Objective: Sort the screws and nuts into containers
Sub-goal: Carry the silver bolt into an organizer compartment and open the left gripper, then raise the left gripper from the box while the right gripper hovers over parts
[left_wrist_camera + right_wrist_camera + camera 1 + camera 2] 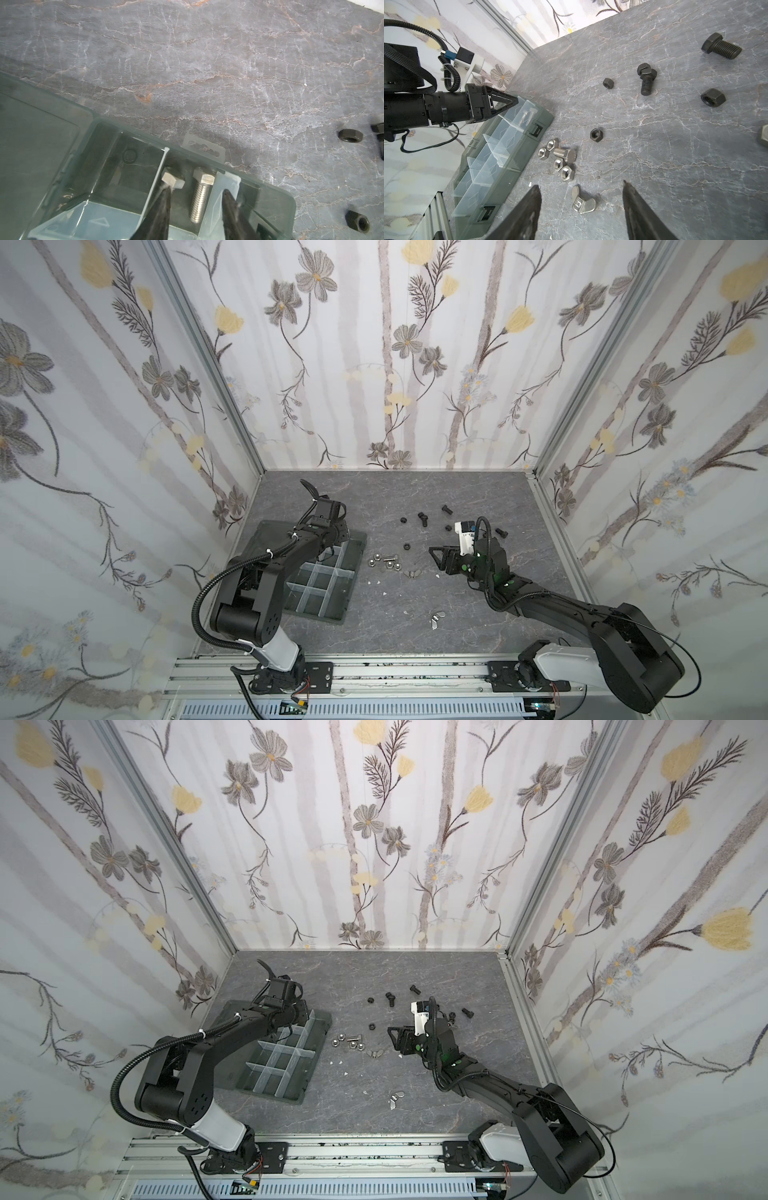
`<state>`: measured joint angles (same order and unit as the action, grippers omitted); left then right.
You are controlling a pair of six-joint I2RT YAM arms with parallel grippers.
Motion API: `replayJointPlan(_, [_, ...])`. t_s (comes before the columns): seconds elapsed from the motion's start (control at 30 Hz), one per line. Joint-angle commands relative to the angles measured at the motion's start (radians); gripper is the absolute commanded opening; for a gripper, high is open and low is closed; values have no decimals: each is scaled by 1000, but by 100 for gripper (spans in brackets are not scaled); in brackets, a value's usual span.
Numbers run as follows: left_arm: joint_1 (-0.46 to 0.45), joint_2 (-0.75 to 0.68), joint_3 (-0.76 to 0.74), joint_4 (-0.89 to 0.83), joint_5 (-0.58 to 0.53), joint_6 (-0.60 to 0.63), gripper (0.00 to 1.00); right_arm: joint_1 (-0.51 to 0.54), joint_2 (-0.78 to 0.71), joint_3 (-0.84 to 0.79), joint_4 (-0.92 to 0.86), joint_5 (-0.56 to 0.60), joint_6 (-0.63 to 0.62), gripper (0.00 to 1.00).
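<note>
Evidently sorting by kind, the parted left claw (197,189) drops, I think, a shiny silver hex-head screw (173,180) beside its twin (200,199); right claw (581,185) gapes.

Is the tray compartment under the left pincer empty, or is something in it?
Not empty: two silver screws lie on the floor of that compartment, visible in both wrist views.

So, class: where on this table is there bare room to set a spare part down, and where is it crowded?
Bare: the far strip of table between the back wall and the black screws; also the near patch between the tray and the nearest wing nut. Crowded: the silver nuts right of the tray.
</note>
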<state>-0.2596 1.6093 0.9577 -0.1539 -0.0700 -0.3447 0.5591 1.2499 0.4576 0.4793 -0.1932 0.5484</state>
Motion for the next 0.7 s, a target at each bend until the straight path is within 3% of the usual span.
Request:
replayJointPlan(0.0, [-2,-35,12,16,20,-14,47,-1,-18,16,-13,33,-10,64])
replayJointPlan(0.23, [-53,-161,16,5,48,13,65,0,-42,99,-211,104,-33,64])
replayJointPlan(0.5, [-168,-267,2,-24,25,9,100,-1,-72,160,-447,187,-62,64])
replayJointPlan(0.67, [-226,-346,-22,-26,28,-2,100,0,-78,180,-534,190,-82,63])
